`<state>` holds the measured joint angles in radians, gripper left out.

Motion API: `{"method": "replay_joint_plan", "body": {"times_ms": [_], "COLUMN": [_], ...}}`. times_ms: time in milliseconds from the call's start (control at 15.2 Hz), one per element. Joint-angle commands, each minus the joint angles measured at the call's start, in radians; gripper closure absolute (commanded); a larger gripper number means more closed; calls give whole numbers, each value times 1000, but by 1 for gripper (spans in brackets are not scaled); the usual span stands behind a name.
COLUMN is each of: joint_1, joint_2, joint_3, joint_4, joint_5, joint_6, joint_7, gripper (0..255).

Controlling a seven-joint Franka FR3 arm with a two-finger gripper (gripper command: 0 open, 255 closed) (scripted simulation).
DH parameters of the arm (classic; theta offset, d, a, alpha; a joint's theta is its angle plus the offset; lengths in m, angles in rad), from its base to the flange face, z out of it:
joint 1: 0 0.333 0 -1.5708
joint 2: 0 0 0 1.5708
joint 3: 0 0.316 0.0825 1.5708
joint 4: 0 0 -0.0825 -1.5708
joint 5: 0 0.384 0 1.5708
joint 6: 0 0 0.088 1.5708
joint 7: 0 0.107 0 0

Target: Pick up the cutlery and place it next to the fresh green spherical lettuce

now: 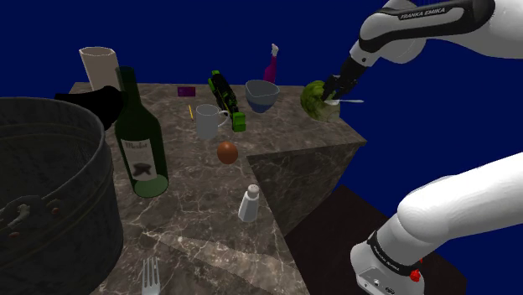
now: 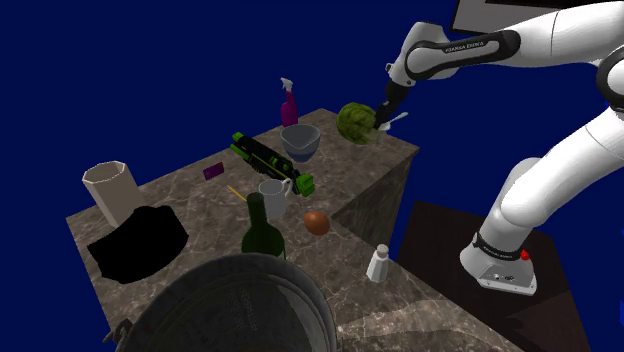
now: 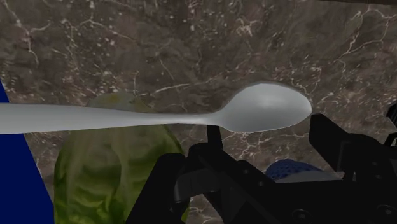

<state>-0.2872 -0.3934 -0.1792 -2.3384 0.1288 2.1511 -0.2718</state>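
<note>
As end effector (image 1: 334, 94) clasps spoon (image 1: 350, 101), lettuce (image 1: 313, 99) by edge (image 1: 348, 130)

The arm (image 1: 469, 209) was white, built of thick rounded links joined by dark bands. One dark band (image 1: 423, 14) near the wrist bore white lettering, FRANKA EMIKA. The white base (image 1: 373, 272) had a dark collar (image 1: 394, 250) with small print and a red button (image 1: 416, 274). The gripper (image 1: 333, 99) was black and blocky.

Your shoulder view looks down the marble counter (image 1: 193, 219) from beside the stand (image 1: 335, 228). Your second exterior view faces likewise, higher, over the pot (image 2: 250, 292). Your wrist view sits close above the spoon (image 3: 267, 109) and lettuce (image 3: 108, 167), both shared by all 3.
</note>
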Motion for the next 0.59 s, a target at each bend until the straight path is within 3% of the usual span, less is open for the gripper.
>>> {"method": "replay_joint_plan", "body": {"times_ms": [0,528], "joint_1": [1,7], "joint_2": [7,42], "joint_3": [-1,-9], "joint_4": [-20,-99], "joint_5": [3,21], "joint_6": [27,139], "joint_7": [-5,-31], "gripper": [255,255]}}
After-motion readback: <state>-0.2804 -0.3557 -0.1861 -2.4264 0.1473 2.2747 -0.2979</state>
